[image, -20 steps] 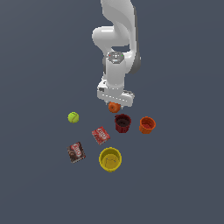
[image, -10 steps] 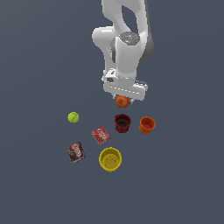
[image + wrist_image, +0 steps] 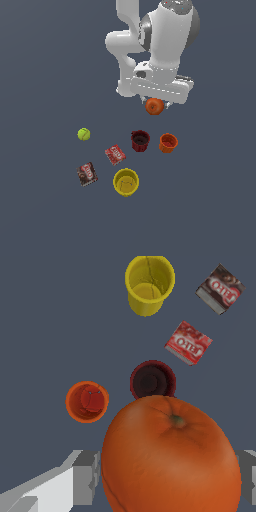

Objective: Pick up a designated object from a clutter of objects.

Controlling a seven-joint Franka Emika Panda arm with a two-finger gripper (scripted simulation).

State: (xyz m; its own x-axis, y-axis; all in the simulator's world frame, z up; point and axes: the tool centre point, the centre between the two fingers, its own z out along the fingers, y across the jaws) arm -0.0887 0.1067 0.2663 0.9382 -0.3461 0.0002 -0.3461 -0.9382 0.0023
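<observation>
While the gripper (image 3: 159,103) is clamped on the orange (image 3: 154,106), it hangs above the dark red cup (image 3: 140,140). Risk: round skin slips from the pads. It would drop into the clutter.

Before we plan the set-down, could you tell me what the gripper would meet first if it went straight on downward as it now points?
Probably the dark red cup: in the wrist view it lies just beyond the held orange, though depth is unclear.

Orange fruit (image 3: 170,456) orange (dark stem dimple); tennis ball (image 3: 83,134) yellow-green.
</observation>
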